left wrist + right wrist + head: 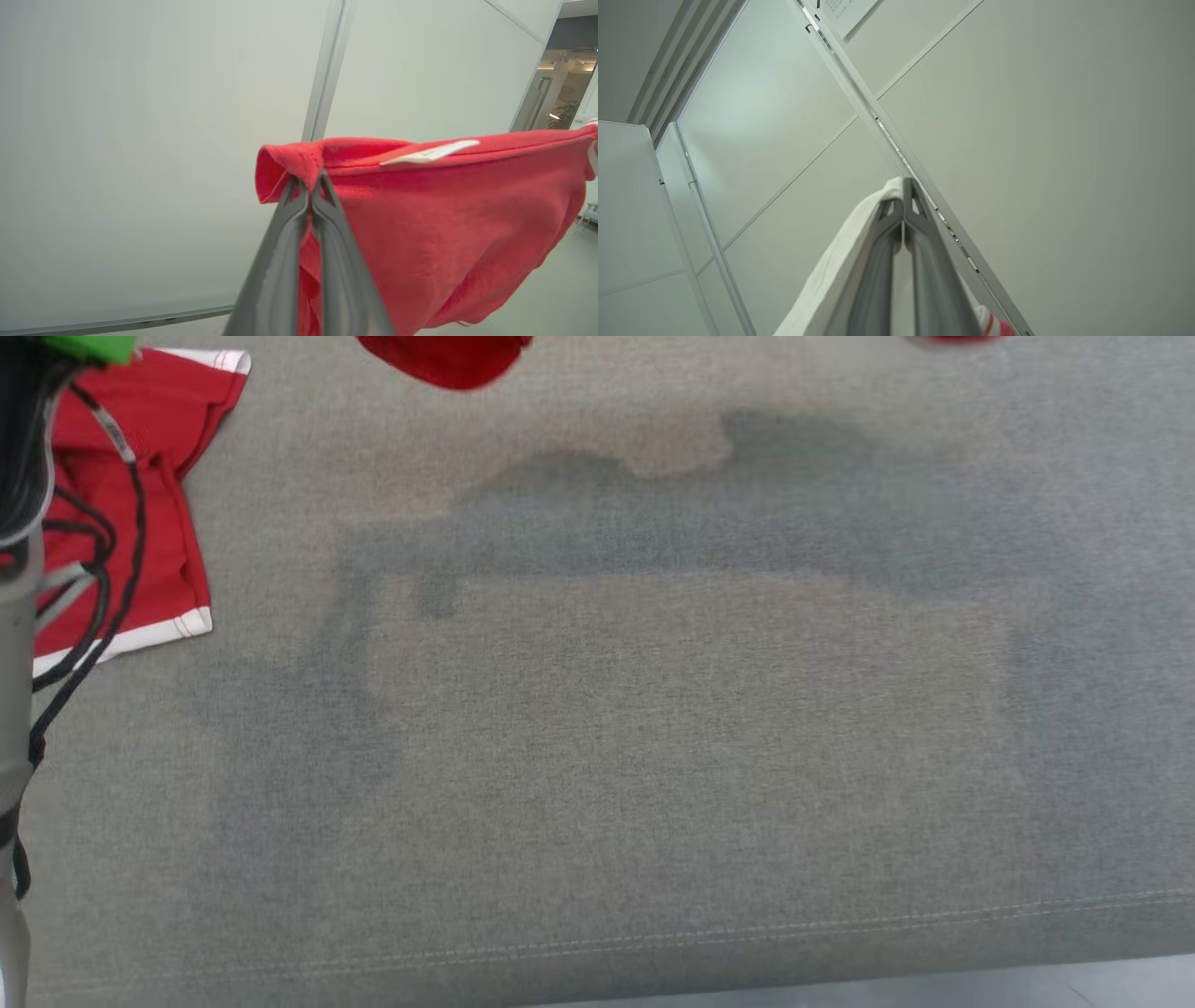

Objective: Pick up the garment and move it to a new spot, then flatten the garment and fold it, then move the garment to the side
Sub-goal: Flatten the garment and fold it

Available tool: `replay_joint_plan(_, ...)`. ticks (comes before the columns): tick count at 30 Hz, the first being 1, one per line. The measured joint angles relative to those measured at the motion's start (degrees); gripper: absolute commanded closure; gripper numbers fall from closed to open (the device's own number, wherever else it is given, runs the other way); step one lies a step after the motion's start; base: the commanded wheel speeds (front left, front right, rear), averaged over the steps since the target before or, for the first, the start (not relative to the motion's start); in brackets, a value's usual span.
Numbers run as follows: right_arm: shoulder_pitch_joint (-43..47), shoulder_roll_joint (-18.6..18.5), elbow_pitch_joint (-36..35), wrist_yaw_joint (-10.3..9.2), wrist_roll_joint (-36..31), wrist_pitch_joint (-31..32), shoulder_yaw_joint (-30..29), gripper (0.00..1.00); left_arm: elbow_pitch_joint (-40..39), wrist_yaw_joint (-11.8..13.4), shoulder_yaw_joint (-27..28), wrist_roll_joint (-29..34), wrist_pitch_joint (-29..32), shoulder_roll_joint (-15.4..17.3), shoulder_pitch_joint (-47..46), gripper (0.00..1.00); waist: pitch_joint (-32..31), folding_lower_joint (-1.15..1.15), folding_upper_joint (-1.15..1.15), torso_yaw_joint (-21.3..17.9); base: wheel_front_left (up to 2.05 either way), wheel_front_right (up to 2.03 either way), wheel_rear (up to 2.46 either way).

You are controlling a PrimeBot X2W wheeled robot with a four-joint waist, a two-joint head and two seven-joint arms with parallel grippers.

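Left wrist view: left gripper, jaws pinched shut on a fold of the red garment, which hangs beside them. Right gripper, jaws clamped on its white hem. Risk: shallow fingertip pinches; either slipping would drop it onto the table.

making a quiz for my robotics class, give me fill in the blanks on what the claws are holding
The left claw is shut on a ___ garment.
The right claw pinches that garment's ___ edge.
In the head view, a second garment lies on the table's ___ side.
Missing: red; white; left.
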Motion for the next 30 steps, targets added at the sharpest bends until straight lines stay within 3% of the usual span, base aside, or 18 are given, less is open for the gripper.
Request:
replay_joint_plan(4,-3.57,0.71,-1.74,0.32,-5.20,0.96,7.53,1.00,-0.27,-4.32,-1.26,3.05,-5.57,0.08,-0.86,1.00,3.51,0.00,0.00,1.32,0.00,0.00,0.00)
replay_joint_plan(8,1.76,1.57,-5.59,0.34,-5.80,1.01,12.38,1.00,-3.26,-7.06,-0.74,4.48,-10.61,1.16,3.67,1.00,7.07,0.00,-0.01,1.87,0.00,0.00,0.00)
replay_joint_plan(11,18.89,-2.20,-5.90,0.31,-6.48,0.49,11.06,1.00,-1.72,-8.29,-3.74,4.23,-14.12,-0.24,17.07,1.00,10.63,0.01,0.00,1.95,0.00,0.00,0.00)
replay_joint_plan(15,32.29,-1.46,-4.09,0.30,-5.21,-3.60,8.55,1.00,2.23,-9.68,-4.48,4.68,-19.84,-0.70,25.75,1.00,13.83,0.00,0.00,1.92,0.00,0.00,0.00)
replay_joint_plan(19,39.25,0.40,-2.65,0.31,-4.28,-6.99,8.83,1.00,6.62,-11.06,-3.98,4.69,-23.76,-0.76,30.49,1.00,15.35,0.00,0.00,1.28,0.00,0.00,0.00)
replay_joint_plan(22,42.66,-0.52,-0.88,0.54,-4.88,-8.02,9.35,1.00,8.40,-11.65,-3.65,4.68,-26.08,-0.69,32.32,1.00,14.87,0.00,0.00,0.81,0.00,0.00,0.00)
replay_joint_plan(27,48.41,-1.64,1.18,2.77,-4.60,-8.03,9.84,1.00,9.49,-12.62,-4.36,3.33,-26.29,-0.99,34.93,1.00,12.05,-0.01,0.00,0.22,0.00,0.00,0.00)
replay_joint_plan(30,51.66,-2.55,1.97,2.87,-4.42,-8.09,9.07,1.00,9.88,-13.03,-5.44,2.65,-26.27,-1.38,37.07,1.00,9.92,-0.01,0.00,0.15,0.00,0.00,0.00)
